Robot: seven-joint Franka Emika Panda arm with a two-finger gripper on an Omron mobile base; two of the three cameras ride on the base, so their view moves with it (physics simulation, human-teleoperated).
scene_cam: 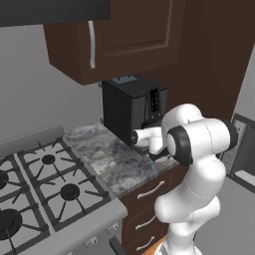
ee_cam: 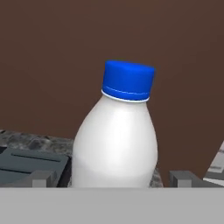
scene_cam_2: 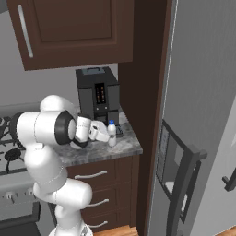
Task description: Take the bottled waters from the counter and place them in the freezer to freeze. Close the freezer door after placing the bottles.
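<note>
I judge the task barely begun: my gripper (ee_cam: 112, 178) stands spread either side of the milky white bottle (scene_cam_2: 111, 133), not yet pinching it, on the speckled counter (scene_cam_2: 99, 150) beside the coffee machine (scene_cam_2: 98, 94), freezer door (scene_cam_2: 184, 138) apparently unopened.

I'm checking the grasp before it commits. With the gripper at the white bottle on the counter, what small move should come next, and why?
Probably close the fingers. In the hand view the milky white bottle stands upright, centred between the two fingertips, which flank its lower body with slight gaps. The gripper sits level at the bottle on the counter, beside the coffee machine, so nothing looks left to align.
</note>
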